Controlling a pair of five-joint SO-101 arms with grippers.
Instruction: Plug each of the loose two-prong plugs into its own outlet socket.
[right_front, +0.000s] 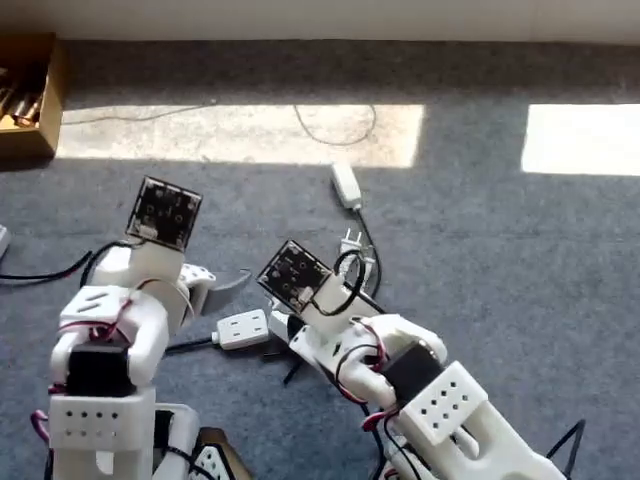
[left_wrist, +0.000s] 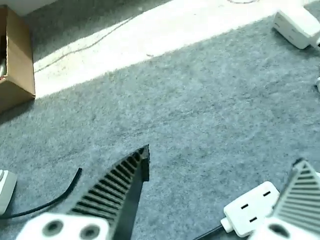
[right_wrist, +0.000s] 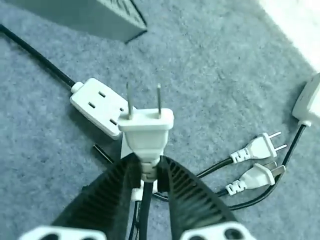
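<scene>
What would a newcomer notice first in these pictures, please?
The right end effector grips a white two-prong plug by its base, close to the white outlet block on the grey carpet. Two more loose plugs lie nearby, and the left end effector hangs open near the block.

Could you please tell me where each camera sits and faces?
High view: fixed above, looking down on grey carpet, the white left arm, the right arm and a white outlet block.
Left wrist view: on the left arm, looking past its open jaws at carpet and that block.
Right wrist view: on the right arm, looking along jaws shut on a white two-prong plug toward the block.
All three share the outlet block.
</scene>
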